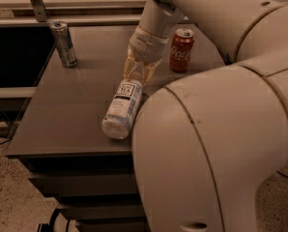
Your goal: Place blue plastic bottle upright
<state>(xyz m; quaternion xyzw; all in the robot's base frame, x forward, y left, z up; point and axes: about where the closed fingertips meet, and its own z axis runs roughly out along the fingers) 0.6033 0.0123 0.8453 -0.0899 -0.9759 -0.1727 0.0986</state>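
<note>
The blue plastic bottle (122, 108) lies slanted on the dark table (71, 105), its base toward the front edge and its black-and-white label patch facing up. My gripper (137, 71) comes down from above at the bottle's far end and is opening around its neck. The cap is hidden between the fingers. Whether the bottle's base touches the table or hangs just above it, I cannot tell.
A slim silver can (64, 44) stands at the table's back left. A red Coca-Cola can (181, 50) stands at the back right, close beside my wrist. My own arm (216, 144) fills the right foreground and hides the table's right front.
</note>
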